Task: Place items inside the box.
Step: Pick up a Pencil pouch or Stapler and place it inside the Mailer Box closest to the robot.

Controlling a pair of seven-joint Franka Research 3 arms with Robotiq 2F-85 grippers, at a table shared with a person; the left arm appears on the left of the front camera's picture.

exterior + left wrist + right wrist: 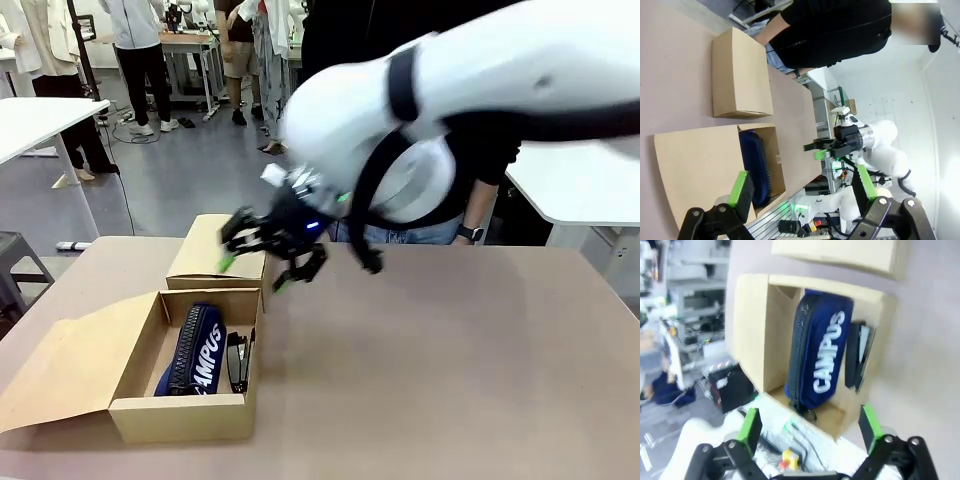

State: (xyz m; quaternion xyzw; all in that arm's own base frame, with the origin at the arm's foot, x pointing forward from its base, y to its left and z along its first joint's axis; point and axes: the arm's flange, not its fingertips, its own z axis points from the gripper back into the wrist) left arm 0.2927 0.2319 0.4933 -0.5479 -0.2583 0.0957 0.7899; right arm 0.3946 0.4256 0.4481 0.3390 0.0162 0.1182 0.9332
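The open cardboard box [140, 415] stands at the table's front left. In it lies the navy zip pouch lettered "CAMPUS" [195, 352], and a black stapler [238, 360] rests along its right side. My right gripper [255, 272] hovers open just above and behind the box, with nothing between its fingers. The right wrist view looks down on the pouch [822, 355] and stapler [857, 355], below the open right gripper [810, 430]. My left gripper [805, 185] is open and empty, with the box [700, 165] and pouch [755, 165] ahead of it.
A second, closed cardboard box [215, 250] lies just behind the open one, whose flap [60, 370] spreads out to the left. A person in a black top [480, 170] stands at the far edge, behind my right arm. Bare table stretches to the right.
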